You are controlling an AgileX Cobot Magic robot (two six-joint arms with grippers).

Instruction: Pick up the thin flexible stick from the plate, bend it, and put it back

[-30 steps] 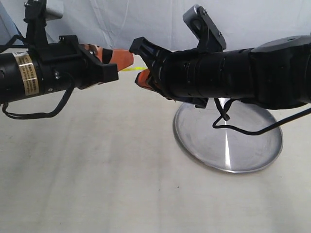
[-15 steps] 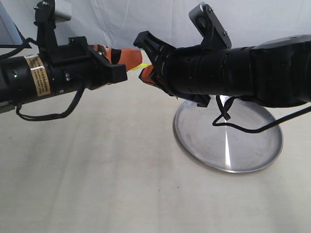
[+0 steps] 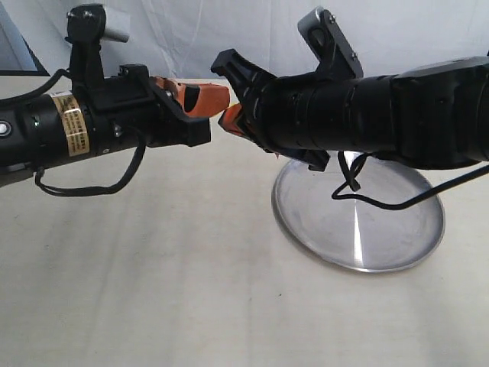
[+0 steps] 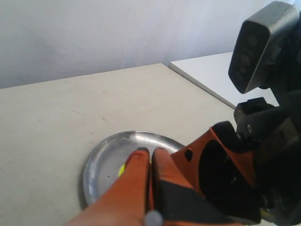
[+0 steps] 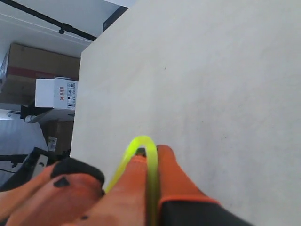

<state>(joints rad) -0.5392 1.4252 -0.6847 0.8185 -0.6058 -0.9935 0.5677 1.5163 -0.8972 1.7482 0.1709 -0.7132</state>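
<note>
Right wrist view: the thin flexible stick point(image 5: 142, 138) arches in a tight yellow loop just past the tips of the right jaws, which pinch one leg. Left jaws, nearly tip to tip with them, are clenched on the other leg, raised off the worktop point(image 3: 153, 290) near the plate point(image 3: 397, 252).

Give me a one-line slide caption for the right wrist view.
Right end effector shut on the yellow stick, which arches in a tight loop past its fingertips above the pale table.
</note>
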